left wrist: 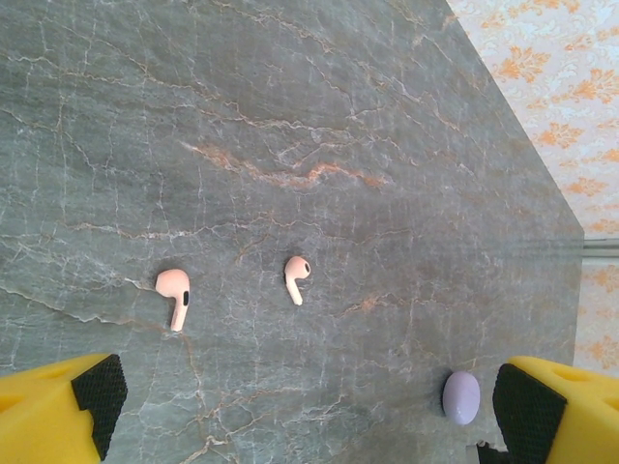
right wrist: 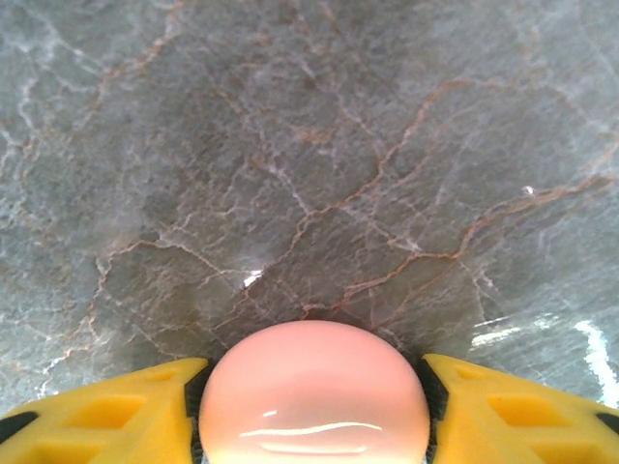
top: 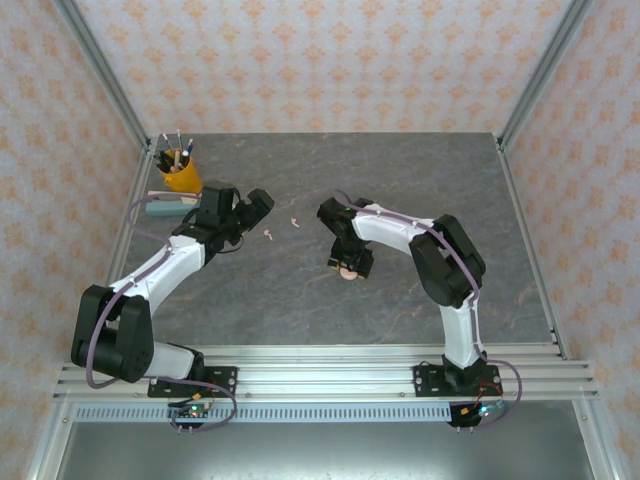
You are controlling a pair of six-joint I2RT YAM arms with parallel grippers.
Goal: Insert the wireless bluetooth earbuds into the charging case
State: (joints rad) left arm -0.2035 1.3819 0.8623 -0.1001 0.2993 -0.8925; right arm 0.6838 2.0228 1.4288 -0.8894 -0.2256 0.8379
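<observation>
Two pale pink stemmed earbuds lie apart on the grey marble table: one [left wrist: 175, 295] [top: 270, 236] to the left, the other [left wrist: 296, 277] [top: 294, 222] to its right. My left gripper [left wrist: 305, 416] [top: 258, 207] hovers just short of them, open wide, nothing between its fingers. A small lilac oval object [left wrist: 461, 396] rests on the table close to its right finger [left wrist: 542, 411]; I cannot tell whether it is an earbud or a case. My right gripper [right wrist: 314, 406] [top: 348, 262] is shut on a round glossy pink charging case [right wrist: 314, 391] [top: 348, 272], lid closed, resting on the table.
A yellow cup of pens [top: 180, 175] and a pale flat box [top: 168, 207] stand at the back left beside the left arm. Aluminium frame posts [top: 525, 85] and patterned walls bound the table [top: 420, 180].
</observation>
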